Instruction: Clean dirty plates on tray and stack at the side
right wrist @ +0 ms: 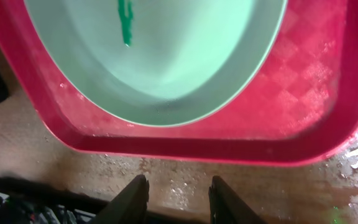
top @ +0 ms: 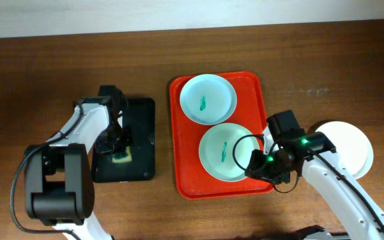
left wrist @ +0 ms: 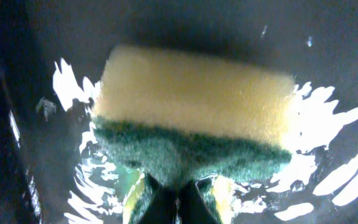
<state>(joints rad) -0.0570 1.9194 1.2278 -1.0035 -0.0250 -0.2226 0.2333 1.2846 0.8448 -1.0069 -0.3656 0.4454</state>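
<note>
L claw (left wrist: 178, 191) pinches sponge (left wrist: 191, 93); R claw (right wrist: 179, 183) half-open, empty, just outside tray (right wrist: 166, 148) rim by mint plate (right wrist: 185, 68).

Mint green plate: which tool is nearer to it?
Right. The right tool is at the red tray edge beside the plate; the left tool is over the black tray, shut on the sponge.

Robotics lab bench, staged as a dishwashing station rather than a lived-in kitchen. Evidence: two cabled robot arms, left arm (top: 89, 123) and right arm (top: 332, 183), at a bare brown wooden worktop (top: 45, 67) against a plain pale wall (top: 179, 17). Props only: red-orange tray (top: 176, 133) with pale blue plate (top: 212, 110) and mint green plate (top: 212, 160), each teal-smeared; wet black tray (top: 142, 133) with sponge (top: 121, 157).
</note>
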